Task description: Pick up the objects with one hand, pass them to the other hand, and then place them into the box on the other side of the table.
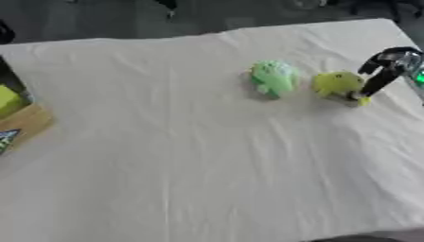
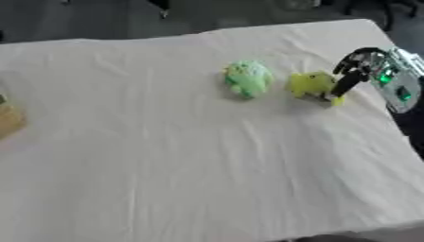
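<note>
My right hand comes in from about two o'clock, and its dark fingers reach down to the right edge of the small yellow-green soft-looking toy; they look close against it, perhaps touching, but the blur keeps me from telling whether they are curled round it or only straight beside it. The toy lies on the table at roughly one o'clock. Just beside it, toward nine o'clock from my fingers, lies the paler mint-green rounded toy, the two near but apart. Both look light, squashy and rounded, so I judge they would give under a pinch rather than slip; I would take the yellow-green one across its plump middle, thumb on one side and fingers on the other. The white wrinkled cloth over the table may drag if I scrape it. The tan cardboard box sits far off at nine o'clock, at the left edge. My left hand does not show.
</note>
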`<state>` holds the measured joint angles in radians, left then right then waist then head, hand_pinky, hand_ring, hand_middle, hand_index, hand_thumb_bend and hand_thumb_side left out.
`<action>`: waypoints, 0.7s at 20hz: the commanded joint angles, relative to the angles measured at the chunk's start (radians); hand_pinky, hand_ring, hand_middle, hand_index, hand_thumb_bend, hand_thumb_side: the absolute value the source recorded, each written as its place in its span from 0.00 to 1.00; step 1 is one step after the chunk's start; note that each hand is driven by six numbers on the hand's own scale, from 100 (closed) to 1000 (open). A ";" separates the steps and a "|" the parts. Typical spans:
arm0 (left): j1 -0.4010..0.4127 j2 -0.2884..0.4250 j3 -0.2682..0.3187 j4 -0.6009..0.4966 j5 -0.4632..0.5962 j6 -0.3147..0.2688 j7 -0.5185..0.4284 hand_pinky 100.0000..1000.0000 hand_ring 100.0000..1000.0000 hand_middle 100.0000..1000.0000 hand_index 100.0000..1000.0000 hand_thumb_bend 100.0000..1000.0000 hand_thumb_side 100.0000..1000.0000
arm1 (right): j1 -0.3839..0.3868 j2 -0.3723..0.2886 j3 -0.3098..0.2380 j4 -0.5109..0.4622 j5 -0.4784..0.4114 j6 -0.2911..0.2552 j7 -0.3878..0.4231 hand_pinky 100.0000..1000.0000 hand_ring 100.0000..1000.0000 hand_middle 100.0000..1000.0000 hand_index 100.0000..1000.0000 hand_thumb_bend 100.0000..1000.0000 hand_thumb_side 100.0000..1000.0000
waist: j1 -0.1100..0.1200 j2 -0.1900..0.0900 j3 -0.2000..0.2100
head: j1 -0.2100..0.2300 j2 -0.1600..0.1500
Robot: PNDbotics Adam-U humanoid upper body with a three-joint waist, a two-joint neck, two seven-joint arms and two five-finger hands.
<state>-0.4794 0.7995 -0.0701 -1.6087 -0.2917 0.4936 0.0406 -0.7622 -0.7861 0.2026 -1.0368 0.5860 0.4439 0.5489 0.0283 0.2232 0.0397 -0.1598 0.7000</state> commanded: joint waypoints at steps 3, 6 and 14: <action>-0.011 0.021 0.023 -0.012 0.009 0.003 0.008 0.55 0.67 0.59 0.78 0.11 0.45 | -0.026 -0.014 -0.023 0.029 0.037 0.003 -0.018 0.89 0.86 0.87 0.83 0.43 0.06 | 0.002 -0.007 0.004 | 0.005 -0.015; -0.011 0.021 0.023 -0.012 0.011 0.003 0.010 0.55 0.67 0.59 0.78 0.10 0.46 | -0.028 -0.008 -0.031 0.046 0.037 0.005 -0.033 0.89 0.84 0.85 0.82 0.39 0.04 | 0.003 -0.003 0.005 | 0.006 -0.016; -0.011 0.017 0.024 -0.013 0.014 0.000 0.013 0.55 0.67 0.59 0.78 0.07 0.47 | -0.026 0.004 -0.031 0.062 0.014 0.015 -0.070 0.88 0.80 0.77 0.78 0.18 0.01 | 0.006 0.002 0.007 | 0.005 -0.018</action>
<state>-0.4794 0.7967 -0.0648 -1.6090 -0.2824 0.4944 0.0478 -0.7775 -0.7635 0.1793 -0.9774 0.6081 0.4565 0.4866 0.0324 0.2365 0.0443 -0.1558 0.6917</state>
